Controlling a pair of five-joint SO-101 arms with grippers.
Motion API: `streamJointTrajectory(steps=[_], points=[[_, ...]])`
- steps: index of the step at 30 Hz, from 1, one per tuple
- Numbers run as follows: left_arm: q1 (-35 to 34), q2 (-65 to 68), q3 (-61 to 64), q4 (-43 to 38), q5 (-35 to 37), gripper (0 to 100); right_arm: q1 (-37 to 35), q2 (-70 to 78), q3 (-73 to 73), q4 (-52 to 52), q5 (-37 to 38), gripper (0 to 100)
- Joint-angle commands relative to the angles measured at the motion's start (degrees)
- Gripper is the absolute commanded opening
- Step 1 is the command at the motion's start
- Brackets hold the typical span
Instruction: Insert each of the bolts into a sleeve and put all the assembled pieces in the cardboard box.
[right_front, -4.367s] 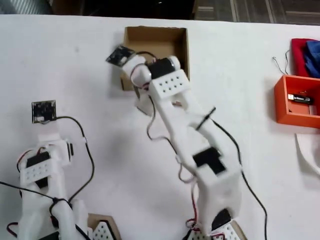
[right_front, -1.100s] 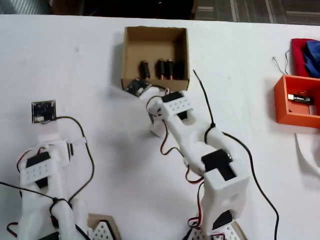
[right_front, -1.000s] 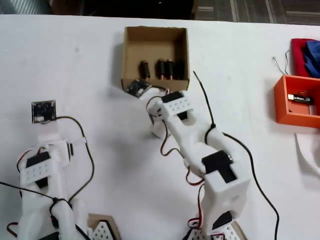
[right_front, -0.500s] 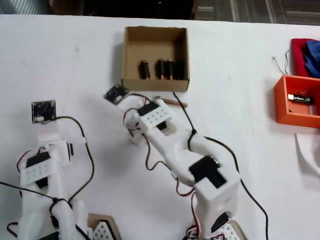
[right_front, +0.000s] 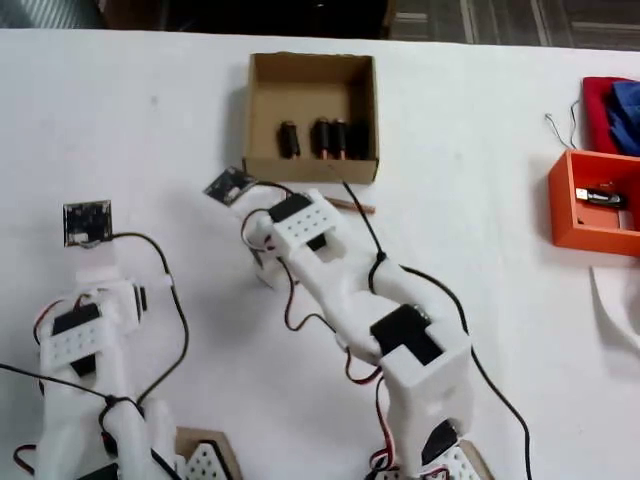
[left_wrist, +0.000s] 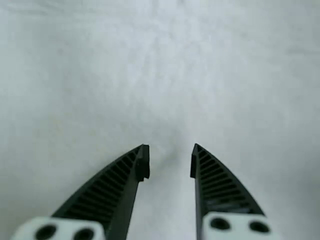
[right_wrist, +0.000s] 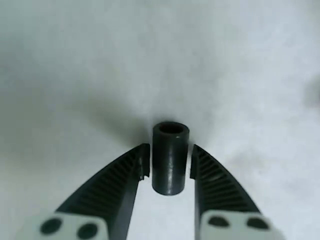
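Straddling the upright sleeve near the middle of the bench, just short of the cardboard box, the right pincer gapes open, one finger either side, while the left pincer hangs open farther off.

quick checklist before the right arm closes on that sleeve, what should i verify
1. The sleeve sits between the fingers of the right gripper: ok, one finger on each side.
2. The sleeve stands on end with its bore clear: ok.
3. Grip closed on the sleeve: not ok, the jaws are open, with a slight gap on each side.
4. A peg is ready for it: ok, it lies on the table in front of the cardboard box.
5. The left gripper is free to fetch it: ok, open and holding nothing.
6. Room in the box: ok, three assembled pieces inside, with bare floor left.
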Motion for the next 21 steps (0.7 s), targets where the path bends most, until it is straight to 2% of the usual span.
streamJointTrajectory(steps=[1, 4, 6, 11, 16, 21], points=[[0.00, -0.62, 0.13, -0.79, -0.18, 16, -0.40, -0.13, -2.11, 0.22, 0.00, 11.4], [0.00, -0.62, 0.13, -0.79, -0.18, 16, -0.40, -0.13, -2.02, 0.48, 0.00, 8.9], [0.00, -0.62, 0.13, -0.79, -0.18, 16, -0.31, -0.13, -2.02, 0.40, 0.00, 0.5], [0.00, -0.62, 0.13, -0.79, -0.18, 16, 0.92, -3.21, -2.37, 1.80, 0.00, 2.3], [0.00, -0.62, 0.13, -0.79, -0.18, 16, 5.93, -17.01, -2.11, 4.53, -0.44, 2.3], [0.00, -0.62, -0.22, -0.70, -0.18, 16, 14.64, -33.63, -2.02, 9.54, -0.53, 2.3]])
